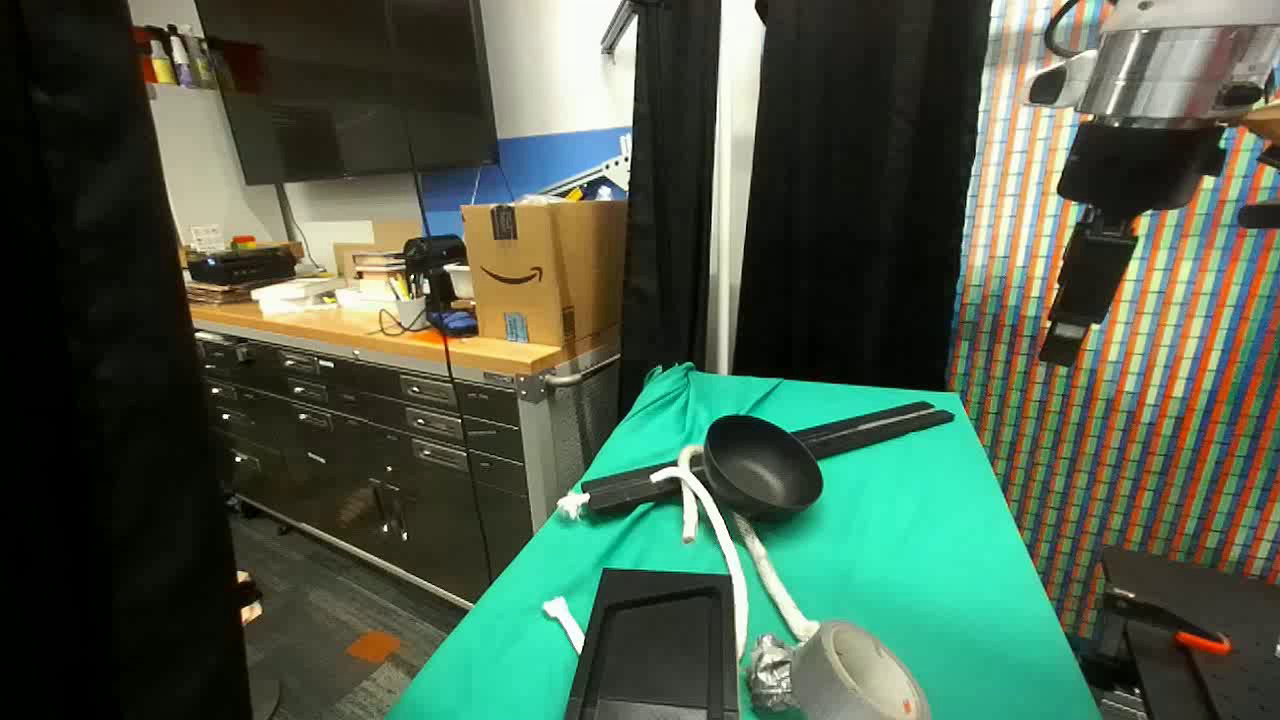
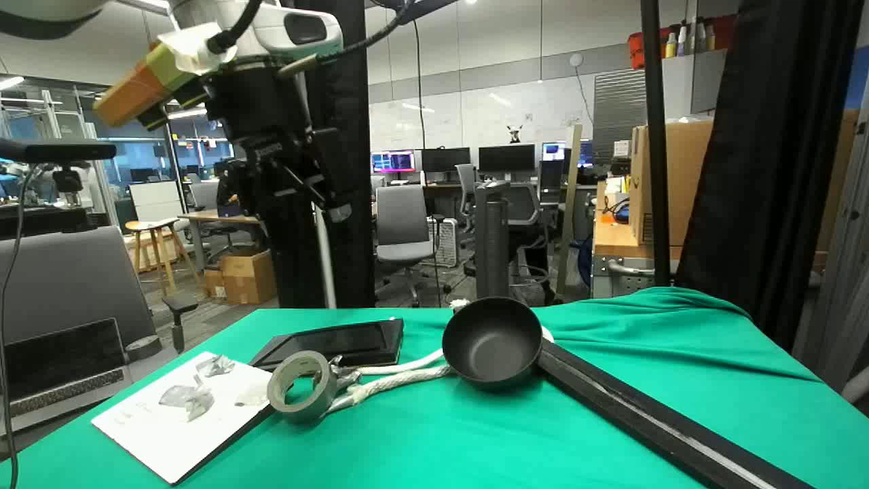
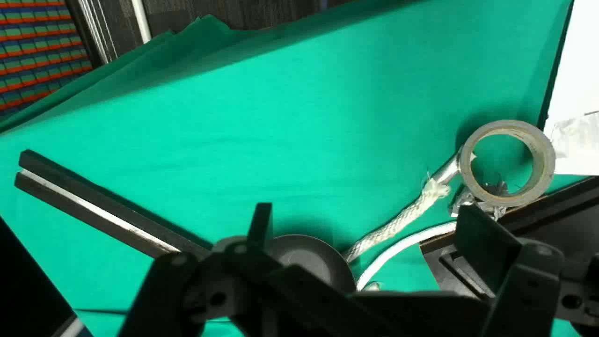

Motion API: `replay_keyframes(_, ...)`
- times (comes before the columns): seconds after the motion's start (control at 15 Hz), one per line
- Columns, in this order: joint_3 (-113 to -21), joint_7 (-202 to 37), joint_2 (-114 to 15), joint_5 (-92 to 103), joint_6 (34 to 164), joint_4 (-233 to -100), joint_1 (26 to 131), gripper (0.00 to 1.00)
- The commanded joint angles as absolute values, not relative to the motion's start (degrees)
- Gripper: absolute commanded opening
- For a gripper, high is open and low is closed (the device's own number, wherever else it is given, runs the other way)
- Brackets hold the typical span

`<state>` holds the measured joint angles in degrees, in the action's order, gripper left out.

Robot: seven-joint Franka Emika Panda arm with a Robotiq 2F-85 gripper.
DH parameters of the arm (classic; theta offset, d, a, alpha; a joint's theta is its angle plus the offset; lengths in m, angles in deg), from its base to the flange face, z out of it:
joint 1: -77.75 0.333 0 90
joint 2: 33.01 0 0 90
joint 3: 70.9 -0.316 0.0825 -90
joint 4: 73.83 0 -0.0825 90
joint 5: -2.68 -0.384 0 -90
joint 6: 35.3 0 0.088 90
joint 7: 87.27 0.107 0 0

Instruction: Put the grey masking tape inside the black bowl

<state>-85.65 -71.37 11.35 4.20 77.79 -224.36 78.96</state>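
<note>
I assess this as a robotics lab joined to an office area: my fingers (image 3: 484, 248), carried on a robot arm (image 1: 1160, 78), hang above a green-draped table (image 3: 304, 117). Across it from my fingers I record a workbench (image 1: 510, 354) with black drawers (image 1: 350, 445); well beyond my fingers, in an exterior view, are desk monitors (image 2: 445, 161), some lit, and office chairs (image 2: 404, 216).

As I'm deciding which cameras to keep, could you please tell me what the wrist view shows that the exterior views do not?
Only the wrist view looks down past the open gripper. Only the exterior views show the large cardboard box and the whole rim of the black bowl. All share the grey masking tape, white rope, green cloth and at least part of the bowl.
</note>
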Motion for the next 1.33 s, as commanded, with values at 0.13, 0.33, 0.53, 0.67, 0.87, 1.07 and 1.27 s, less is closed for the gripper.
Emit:
replay_keyframes(0.13, -84.9, -70.8, 11.4, 4.8, 77.7, -223.8, 79.9, 1.00)
replay_keyframes(0.33, -84.9, -70.8, 11.5, 4.8, 77.7, -223.8, 79.9, 1.00)
replay_keyframes(0.53, -84.9, -70.8, 11.5, 4.8, 77.7, -223.8, 79.9, 1.00)
replay_keyframes(0.67, -84.9, -70.8, 11.5, 4.8, 77.7, -223.8, 79.9, 1.00)
replay_keyframes(0.87, -84.8, -70.9, 11.5, 4.7, 77.9, -223.8, 79.9, 1.00)
replay_keyframes(1.07, -85.0, -70.4, 11.2, 4.6, 78.3, -223.9, 79.9, 1.00)
replay_keyframes(1.27, -85.0, -69.8, 10.8, 3.2, 80.3, -224.5, 80.6, 1.00)
